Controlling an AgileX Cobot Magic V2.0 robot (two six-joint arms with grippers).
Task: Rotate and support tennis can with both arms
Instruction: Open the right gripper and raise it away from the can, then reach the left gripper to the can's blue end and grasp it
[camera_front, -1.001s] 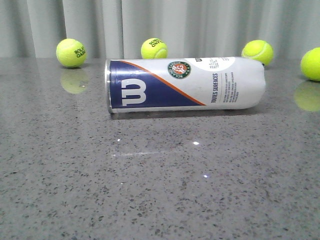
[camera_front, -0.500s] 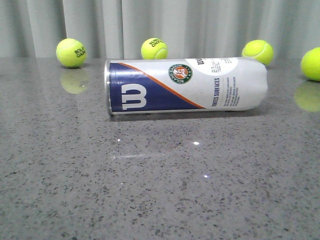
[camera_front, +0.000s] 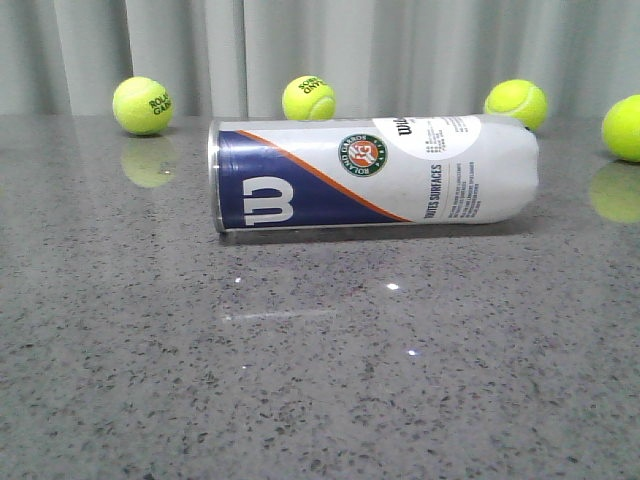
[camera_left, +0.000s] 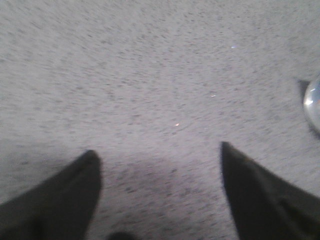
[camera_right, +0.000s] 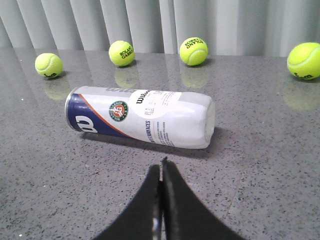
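The tennis can (camera_front: 372, 173) lies on its side on the grey table (camera_front: 300, 380), neither arm showing, four tennis balls (camera_front: 308, 97) behind it. The left gripper (camera_left: 157, 155), fingers spread apart, hovers over bare table, a can end at the edge. The right gripper (camera_right: 161, 167), fingers pressed together, points at the can just ahead, unobstructed.

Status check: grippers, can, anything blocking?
Left gripper open over bare table, empty. Right gripper shut, empty, short of the can. Can on its side, untouched. Four balls behind it, none in the way.
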